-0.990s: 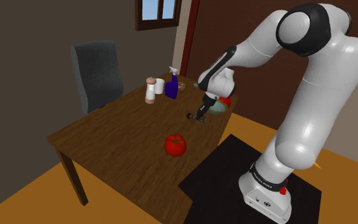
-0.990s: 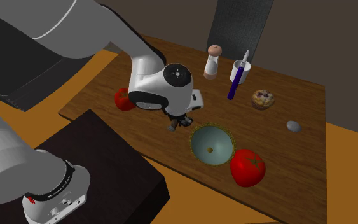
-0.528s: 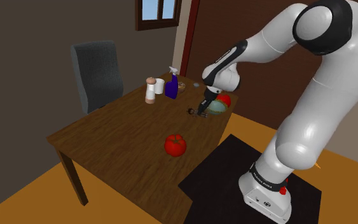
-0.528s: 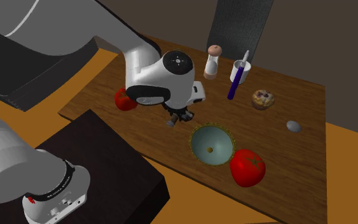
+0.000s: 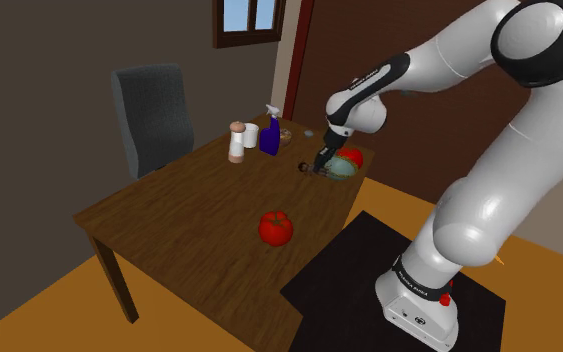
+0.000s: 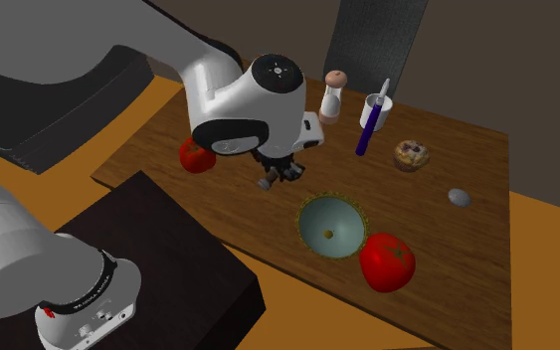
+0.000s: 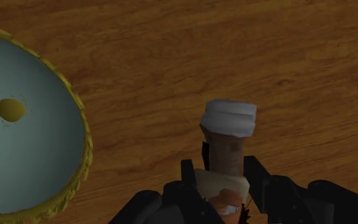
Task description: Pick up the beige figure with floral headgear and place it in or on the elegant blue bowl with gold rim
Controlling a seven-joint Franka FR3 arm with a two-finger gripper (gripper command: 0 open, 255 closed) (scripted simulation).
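Observation:
My black gripper is shut on the small beige figure, whose pale wrapped end sticks out past the fingertips. In the second exterior view the gripper holds the figure above the wooden table, up and to the left of the blue-grey bowl with a gold rim. The shoulder view puts the figure and gripper just left of the bowl. In the wrist view the bowl lies beside the figure, its inside bare except for a gold spot at the centre.
A red tomato sits by the bowl and another near the table's stand-side edge. A shaker, white mug, blue spray bottle, muffin and grey pebble stand toward the far side. A grey chair faces the table.
The gripper has risen off the table with the figure clasped in it. Nothing else on the table has moved.

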